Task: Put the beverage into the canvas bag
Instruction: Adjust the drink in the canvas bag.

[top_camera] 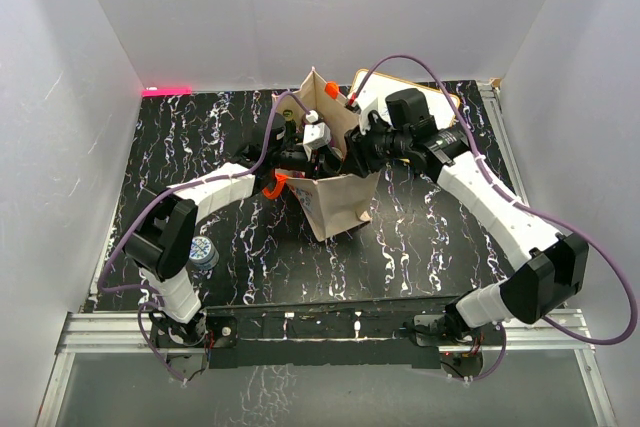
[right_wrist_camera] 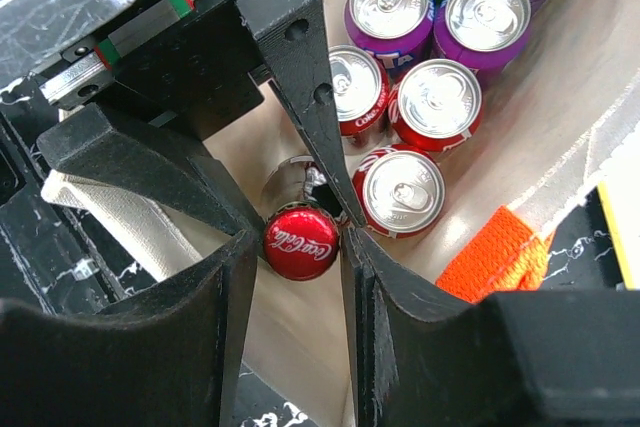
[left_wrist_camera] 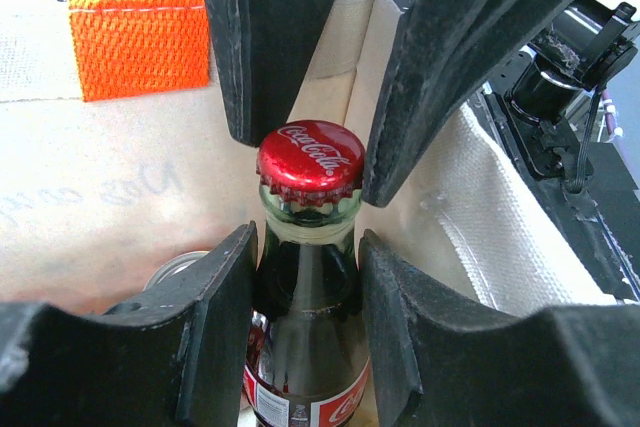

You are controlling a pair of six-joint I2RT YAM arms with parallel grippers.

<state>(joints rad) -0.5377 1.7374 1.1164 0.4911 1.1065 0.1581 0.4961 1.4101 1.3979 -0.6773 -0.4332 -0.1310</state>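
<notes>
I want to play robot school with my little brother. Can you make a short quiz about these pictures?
1. What colour is the bottle cap? A green, B red, C blue.
2. True or false: the canvas bag is empty.
3. Fill in: the left gripper holds the ___.
Key: 1 B. 2 False, cans stand inside it. 3 Coca-Cola bottle.

Bright, even overhead light; white walls (top_camera: 300,7) wash out. Glare spots the bottle (left_wrist_camera: 310,157) cap and cans (right_wrist_camera: 437,97). Near fingers (left_wrist_camera: 215,337) blur darkly at lower edges.
</notes>
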